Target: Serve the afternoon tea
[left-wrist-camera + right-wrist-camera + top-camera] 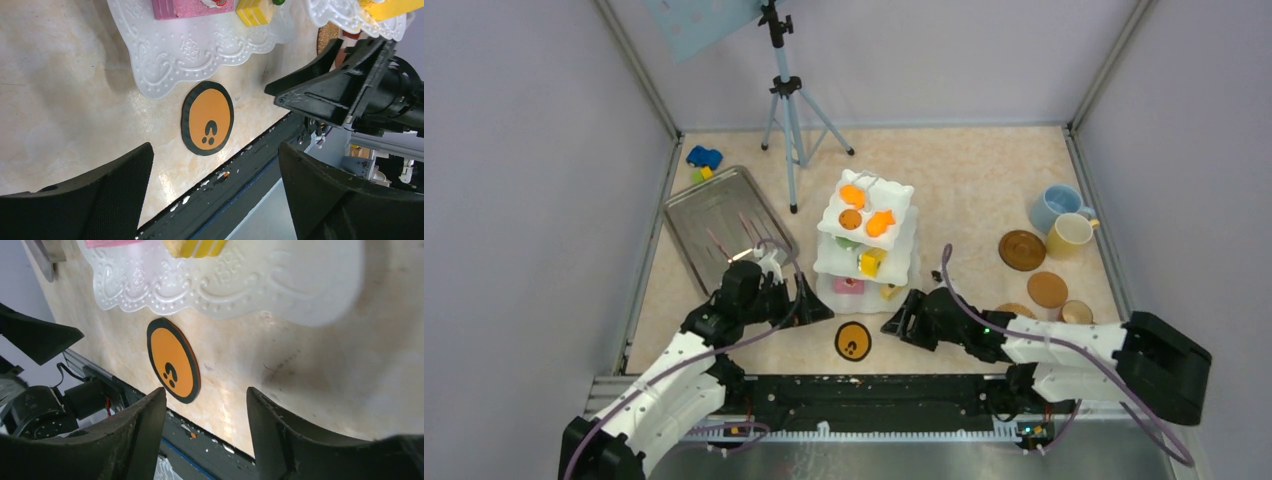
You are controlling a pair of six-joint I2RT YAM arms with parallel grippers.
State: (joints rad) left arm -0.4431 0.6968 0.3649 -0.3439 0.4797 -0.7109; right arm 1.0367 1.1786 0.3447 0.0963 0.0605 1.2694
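Observation:
The white three-tier stand (902, 222) stands mid-table with orange pastries (881, 223) on its top tier and yellow, pink and green ones lower down. Its bottom tier shows in the left wrist view (200, 55) and the right wrist view (240, 285). A blue mug (1052, 207) and a cream mug (1069, 235) stand at the right with brown coasters (1022, 250) and a small brown mug (1076, 313). My left gripper (812, 301) (215, 150) is open and empty by the stand's front left. My right gripper (901, 318) (205, 392) is open and empty by its front right.
An orange disc with a black rim (853, 341) (207, 120) (172, 360) lies on the table between the grippers, in front of the stand. A steel tray (714, 220) lies at the left, with a blue toy car (704, 157) behind it. A tripod (789, 100) stands at the back.

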